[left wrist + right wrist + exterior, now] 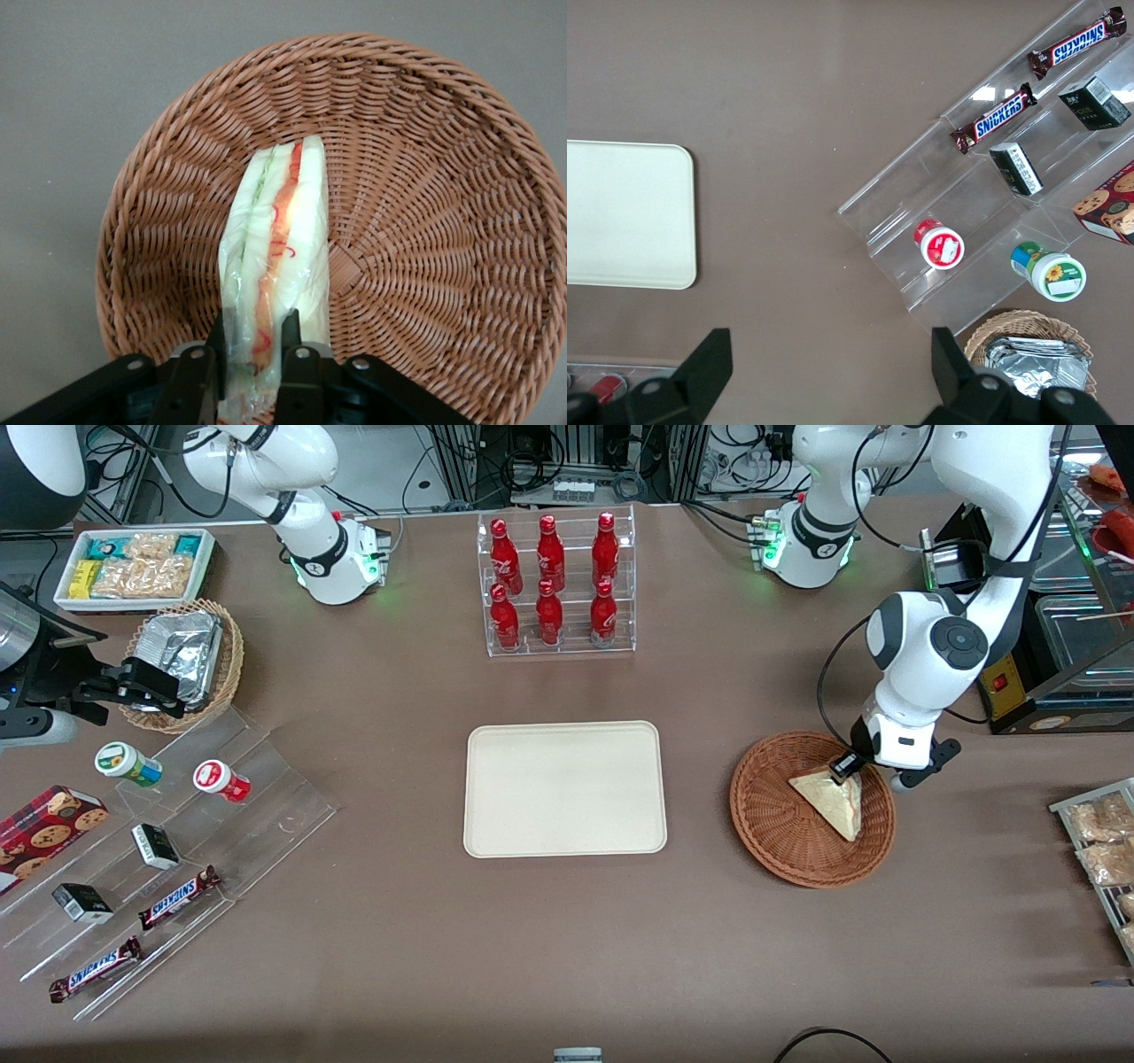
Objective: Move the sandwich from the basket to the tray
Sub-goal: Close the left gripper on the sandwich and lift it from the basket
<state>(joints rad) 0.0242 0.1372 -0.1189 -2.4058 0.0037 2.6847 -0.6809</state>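
Observation:
The sandwich [834, 804], a plastic-wrapped white-bread wedge with red and green filling, stands on edge in the reddish-brown wicker basket [780, 819] toward the working arm's end of the table. My left gripper [846, 771] is down in the basket, with its black fingers [291, 332] closed on the wedge's end farthest from the front camera. In the left wrist view the sandwich [283, 221] runs up from the gripper [252, 341] across the basket [425, 221]. The cream tray [564, 788] lies bare at the table's middle and also shows in the right wrist view [620, 212].
A clear rack of red bottles [554, 584] stands farther from the front camera than the tray. A wire rack of snack bags [1103, 850] lies past the basket at the table's edge. A black appliance [1054, 664] stands close to the working arm.

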